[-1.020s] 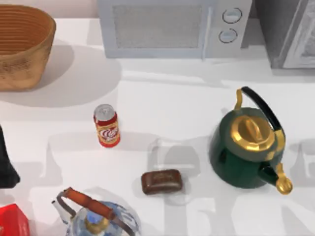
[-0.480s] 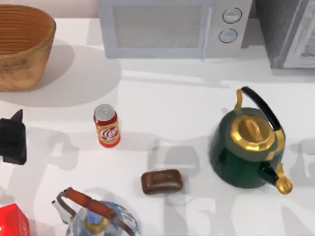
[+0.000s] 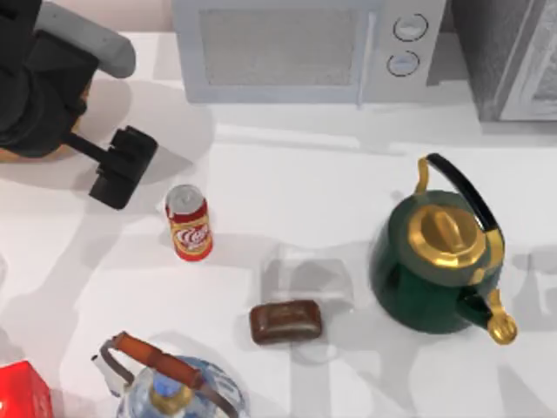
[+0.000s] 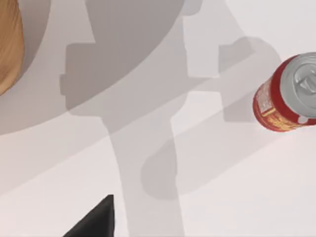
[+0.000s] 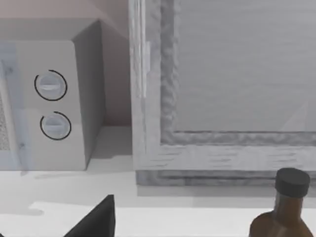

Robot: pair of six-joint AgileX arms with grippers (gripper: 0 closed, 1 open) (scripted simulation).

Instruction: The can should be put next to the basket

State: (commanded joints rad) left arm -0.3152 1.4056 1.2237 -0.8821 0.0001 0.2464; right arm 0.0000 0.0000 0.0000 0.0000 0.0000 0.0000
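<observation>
Red can (image 3: 189, 223) upright mid-table, wicker basket (image 4: 9, 47) far-left corner

Microwave (image 3: 296, 50) rear; green kettle (image 3: 435, 261) right; soap (image 3: 285, 321) centre.

My can (image 3: 189, 223) looks like glossy painted metal with a bare silver top. The basket (image 4: 9, 47) is rough woven wicker. The bench (image 3: 305, 192) is smooth matt white; the kettle (image 3: 435, 261) shines like glossy enamel.

Can (image 3: 189, 223) left of kettle (image 3: 438, 261)
</observation>
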